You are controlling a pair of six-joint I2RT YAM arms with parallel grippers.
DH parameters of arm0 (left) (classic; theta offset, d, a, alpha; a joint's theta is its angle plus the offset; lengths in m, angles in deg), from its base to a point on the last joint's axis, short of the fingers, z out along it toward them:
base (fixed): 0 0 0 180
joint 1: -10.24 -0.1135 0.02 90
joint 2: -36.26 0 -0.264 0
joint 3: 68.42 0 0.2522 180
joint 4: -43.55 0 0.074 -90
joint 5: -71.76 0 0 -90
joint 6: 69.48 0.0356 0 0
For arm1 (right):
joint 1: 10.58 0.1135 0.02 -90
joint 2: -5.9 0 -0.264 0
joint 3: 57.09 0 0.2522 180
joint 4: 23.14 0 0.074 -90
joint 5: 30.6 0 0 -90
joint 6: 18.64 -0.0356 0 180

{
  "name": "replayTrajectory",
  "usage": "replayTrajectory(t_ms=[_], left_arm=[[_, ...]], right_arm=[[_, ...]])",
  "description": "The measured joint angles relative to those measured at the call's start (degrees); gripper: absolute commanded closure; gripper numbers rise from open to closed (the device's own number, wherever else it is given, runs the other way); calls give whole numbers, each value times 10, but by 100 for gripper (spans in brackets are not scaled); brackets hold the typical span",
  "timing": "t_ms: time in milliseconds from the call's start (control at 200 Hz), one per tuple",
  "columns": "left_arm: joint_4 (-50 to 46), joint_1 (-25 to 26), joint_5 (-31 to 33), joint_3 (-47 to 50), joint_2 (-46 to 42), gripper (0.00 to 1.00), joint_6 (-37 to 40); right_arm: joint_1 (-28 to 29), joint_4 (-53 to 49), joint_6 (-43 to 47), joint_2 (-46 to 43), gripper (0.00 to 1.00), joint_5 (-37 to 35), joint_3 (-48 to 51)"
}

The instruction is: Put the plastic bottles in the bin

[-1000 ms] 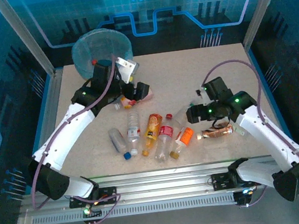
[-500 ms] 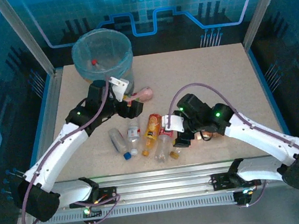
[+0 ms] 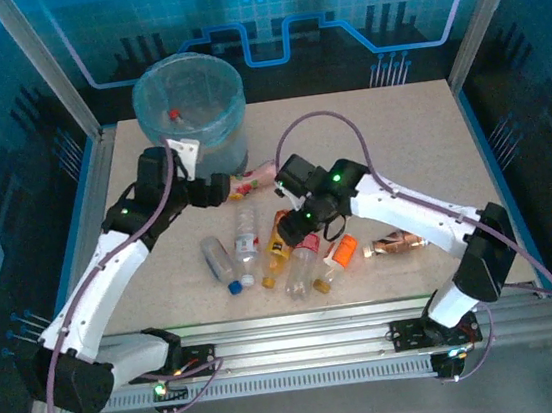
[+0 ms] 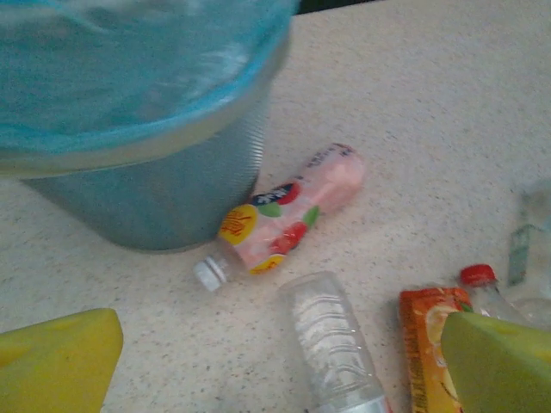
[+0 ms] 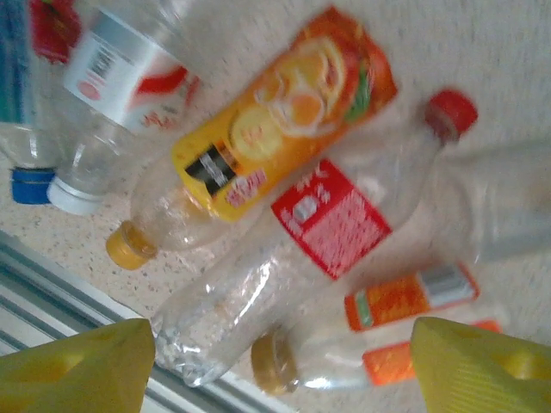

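We see pink bottle (image 4: 288,215) mid-frame beside bin (image 4: 155,189), axis diagonal, cap lower left; left gripper (image 4: 280,370) splayed, empty; right gripper (image 5: 280,366) splayed over red-label bottle (image 5: 318,249), cap upper right.

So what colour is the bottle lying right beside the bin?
Pink bottle, fruit-printed, white cap; clearest in the left wrist view.

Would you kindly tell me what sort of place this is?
Likely a robotics test cell: two arms bolted to an aluminium rail, blue printed panels walling the table, plastic bottles staged near a bin.
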Motion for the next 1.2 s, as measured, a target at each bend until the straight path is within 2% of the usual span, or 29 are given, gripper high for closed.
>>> replayTrajectory(t_ms=[195,460,650,865,1201], left_arm=[[-1,-12,0,0,-26,4,-8],[-1,-3,-19,28,-60,4,-44],[-1,5,-30,38,-65,4,-53],[-2,5,-30,61,-94,4,-53],[-6,7,-30,69,-103,4,-53]], right_arm=[[79,-4,-186,2,13,-32,34],[104,30,-330,51,17,-57,61],[119,62,-365,90,21,-57,61],[118,79,-369,135,20,-42,58],[118,85,-375,156,19,-27,58]])
